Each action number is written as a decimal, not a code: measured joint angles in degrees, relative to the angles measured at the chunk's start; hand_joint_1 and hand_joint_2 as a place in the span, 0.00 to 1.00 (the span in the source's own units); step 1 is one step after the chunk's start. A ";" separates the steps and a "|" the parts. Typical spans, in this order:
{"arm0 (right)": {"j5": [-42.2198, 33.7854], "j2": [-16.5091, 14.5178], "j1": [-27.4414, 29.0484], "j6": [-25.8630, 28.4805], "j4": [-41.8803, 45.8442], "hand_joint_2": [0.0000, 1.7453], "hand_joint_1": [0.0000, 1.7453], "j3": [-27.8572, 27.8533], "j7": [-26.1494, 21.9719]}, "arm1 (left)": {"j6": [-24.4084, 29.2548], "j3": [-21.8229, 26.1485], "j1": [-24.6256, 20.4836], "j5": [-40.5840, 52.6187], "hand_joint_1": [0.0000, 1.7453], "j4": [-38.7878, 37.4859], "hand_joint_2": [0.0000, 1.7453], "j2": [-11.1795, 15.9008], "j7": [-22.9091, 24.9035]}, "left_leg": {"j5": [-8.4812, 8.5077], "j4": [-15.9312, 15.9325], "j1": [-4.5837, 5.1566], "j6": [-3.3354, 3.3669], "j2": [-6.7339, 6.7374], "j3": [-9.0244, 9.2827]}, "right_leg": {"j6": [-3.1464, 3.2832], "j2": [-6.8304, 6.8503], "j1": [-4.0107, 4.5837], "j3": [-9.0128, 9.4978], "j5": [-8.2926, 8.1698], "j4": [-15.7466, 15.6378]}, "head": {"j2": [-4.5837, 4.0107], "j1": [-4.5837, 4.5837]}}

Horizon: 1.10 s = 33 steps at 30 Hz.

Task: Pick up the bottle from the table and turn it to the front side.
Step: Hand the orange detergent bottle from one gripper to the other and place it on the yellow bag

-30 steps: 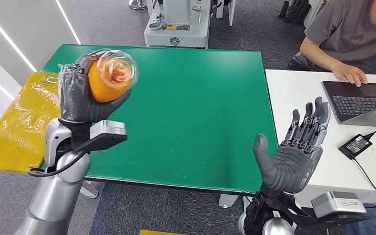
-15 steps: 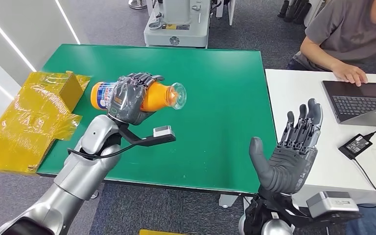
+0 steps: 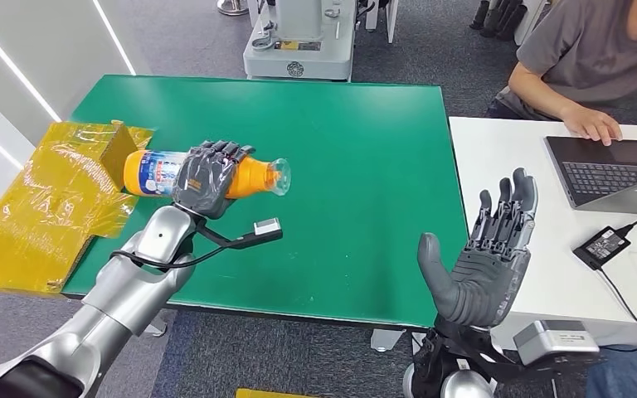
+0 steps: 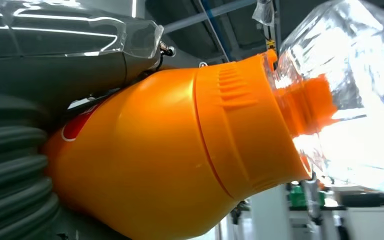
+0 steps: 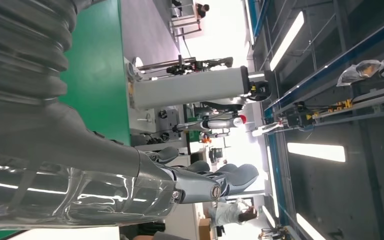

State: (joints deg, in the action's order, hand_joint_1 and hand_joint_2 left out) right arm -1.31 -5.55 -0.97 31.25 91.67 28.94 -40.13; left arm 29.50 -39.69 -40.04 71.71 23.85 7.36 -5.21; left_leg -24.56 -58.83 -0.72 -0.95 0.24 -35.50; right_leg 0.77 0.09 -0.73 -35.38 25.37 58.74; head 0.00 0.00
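1. Bottle (image 3: 207,176): an orange plastic one with a clear cap and a blue-and-white label, lying on its side in the left hand (image 3: 203,178), above the near left part of the green table (image 3: 357,166). The cap end sticks out past the fingers toward the right hand; the base end sticks out the other way, toward the yellow wrapped box (image 3: 58,199).
2. Hidden parts: the middle of the bottle is covered by the dark fingers wrapped over it, so part of the label cannot be read. Whether the bottle touches the table beneath the hand cannot be told. In the left wrist view the bottle's (image 4: 180,160) orange shoulder sits right against the grey ribbed cover, and the base is out of sight.
3. Left arm: reaches forward and across from below, the hand gripping the bottle around its middle with the back of the hand facing up.
4. Right hand (image 3: 485,257): raised beside the table's near right corner, palm facing the head camera, fingers straight and spread, thumb out to the side, holding nothing. In the right wrist view the fingers (image 5: 230,180) lie extended side by side.
5. Beyond the right hand, a person's hand (image 3: 593,124) rests by a laptop (image 3: 614,170) on a white desk (image 3: 506,157); a black power adapter (image 3: 601,246) lies nearer.
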 joint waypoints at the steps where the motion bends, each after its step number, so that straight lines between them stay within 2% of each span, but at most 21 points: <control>1: -0.08 0.00 0.00 -0.01 0.00 1.00 0.00 0.00 0.00 | 0.19 0.00 -0.08 0.60 1.00 -0.44 1.00 0.39 0.35 | 0.00 0.00 0.00 0.00 0.00 0.00 | 0.00 0.00 0.00 0.00 0.00 0.00 | 0.00 0.00; 16: -0.42 0.00 0.20 -0.09 0.02 1.00 0.00 0.02 0.00 | -0.06 -0.13 0.09 4.97 1.00 -4.92 1.00 4.27 2.88 | 0.00 0.01 0.00 0.00 0.00 -0.01 | 0.00 0.00 0.00 -0.01 0.00 0.00 | 0.00 0.01; 24: 0.68 0.00 0.63 0.02 0.48 1.00 0.00 0.02 0.00 | -2.27 -0.13 1.12 5.66 1.00 -6.24 1.00 6.80 0.49 | 0.00 0.03 0.00 0.00 -0.01 -0.02 | 0.02 0.01 0.00 -0.04 0.02 0.00 | 0.00 0.00; 29: 0.76 0.00 0.71 0.07 0.73 1.00 0.00 0.02 0.00 | -3.23 -0.13 1.15 5.81 1.00 -6.44 1.00 7.22 -0.36 | 0.00 0.03 0.00 0.00 0.00 -0.02 | 0.02 0.01 0.00 -0.04 0.02 0.00 | 0.00 0.00; 33: 1.62 0.00 1.36 0.24 1.96 1.00 0.00 -0.05 0.00 | -6.01 -0.10 1.90 5.47 1.00 -7.21 1.00 9.12 -0.56 | 0.00 0.04 0.00 0.00 0.01 -0.02 | 0.03 -0.01 0.00 -0.05 0.02 0.00 | 0.00 0.00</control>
State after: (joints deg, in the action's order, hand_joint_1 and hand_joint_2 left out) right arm 0.31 -5.55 0.39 31.49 93.63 28.89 -40.13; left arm 23.48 -39.80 -38.14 77.18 16.63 16.48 -5.77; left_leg -24.56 -58.80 -0.72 -0.96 0.25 -35.52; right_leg 0.79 0.08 -0.73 -35.43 25.39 58.74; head 0.00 0.00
